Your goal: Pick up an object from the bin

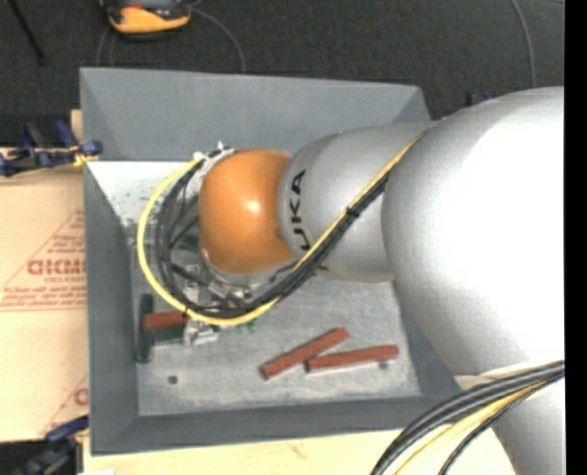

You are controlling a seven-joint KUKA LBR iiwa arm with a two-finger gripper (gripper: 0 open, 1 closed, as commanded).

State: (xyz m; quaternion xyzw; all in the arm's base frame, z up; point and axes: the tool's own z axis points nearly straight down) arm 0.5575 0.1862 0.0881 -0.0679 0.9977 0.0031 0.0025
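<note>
under the silver arm (471,216), low by the bin's (273,117) leftmost red-brown block (162,320), likely pre-grasp; cannot tell jaws' opening; next close, lift.

Floor (303,28): dark, matte and speckled, spanning the band from 10 to 2 o'clock. An orange-and-black handheld device (143,3) lies on it at 11 o'clock. A thin cable (242,52) runs from the device toward 12 o'clock. A pale worktop (234,463) strip shows at 6 o'clock.
</note>
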